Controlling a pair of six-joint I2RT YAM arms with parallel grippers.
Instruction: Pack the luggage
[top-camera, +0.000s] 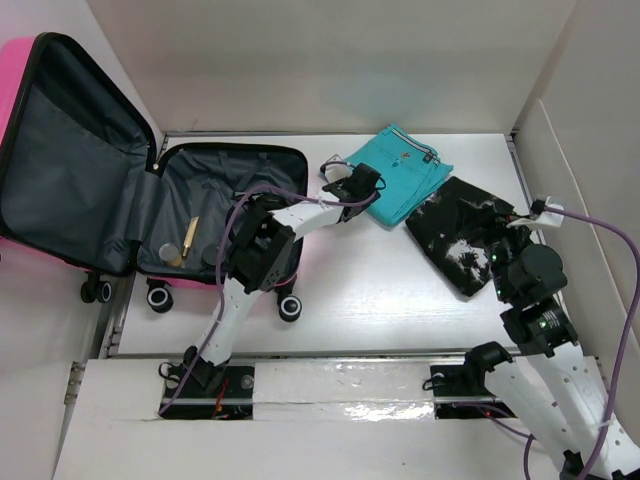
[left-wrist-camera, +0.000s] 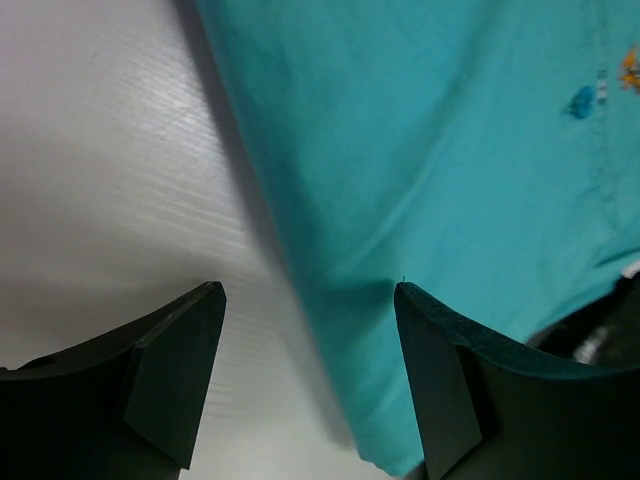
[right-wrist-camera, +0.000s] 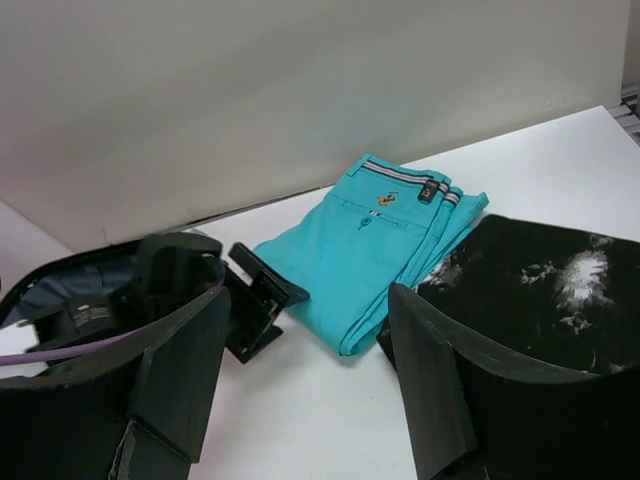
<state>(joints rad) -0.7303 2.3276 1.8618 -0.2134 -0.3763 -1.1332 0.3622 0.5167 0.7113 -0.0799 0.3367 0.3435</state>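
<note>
My left gripper (top-camera: 362, 186): jaws apart, over left edge of teal trousers (top-camera: 402, 172), far middle of table. Luggage (top-camera: 200, 165): open at far-left corner, just left of gripper. My right gripper (right-wrist-camera: 305, 300): jaws apart, near right edge.

The luggage (top-camera: 12, 70) has a smooth pink hard shell that looks like plastic, and its lining (top-camera: 70, 170) is matt dark grey fabric. The teal trousers (top-camera: 405, 180) are smooth, matt cloth, and the black garment (top-camera: 465, 235) is soft cloth blotched white. The table (top-camera: 400, 300) is white with fine wood grain and a faint sheen.
</note>
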